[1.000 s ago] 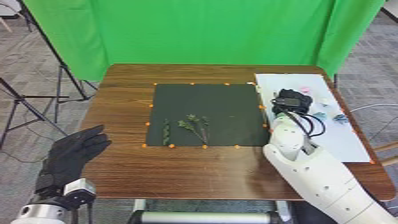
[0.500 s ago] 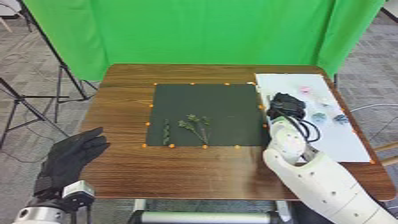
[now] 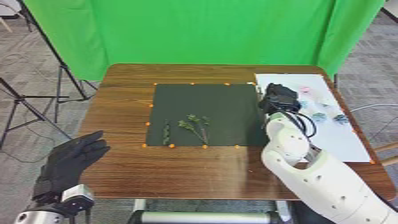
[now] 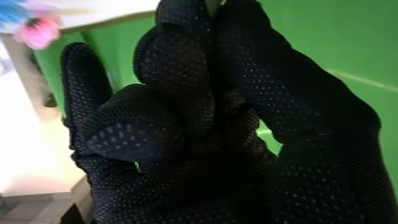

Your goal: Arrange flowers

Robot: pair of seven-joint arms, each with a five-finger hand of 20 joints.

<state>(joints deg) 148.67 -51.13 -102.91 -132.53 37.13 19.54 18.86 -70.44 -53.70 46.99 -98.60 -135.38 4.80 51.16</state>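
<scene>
While the mat [image 3: 209,97] holds sprigs [image 3: 185,124], flowers [image 3: 340,119] lie apart

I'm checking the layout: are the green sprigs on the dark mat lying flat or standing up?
Lying flat: the narrow sprig and the branching sprig both stretch along the dark mat's surface.

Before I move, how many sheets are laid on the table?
2: a dark sheet in the middle, under green sprigs, and a white sheet on the right, partly covered by the right hand.

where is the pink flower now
In the head view, the pink flower lies toward the far end of the white sheet on the table's right side, just right of the right hand.
</scene>
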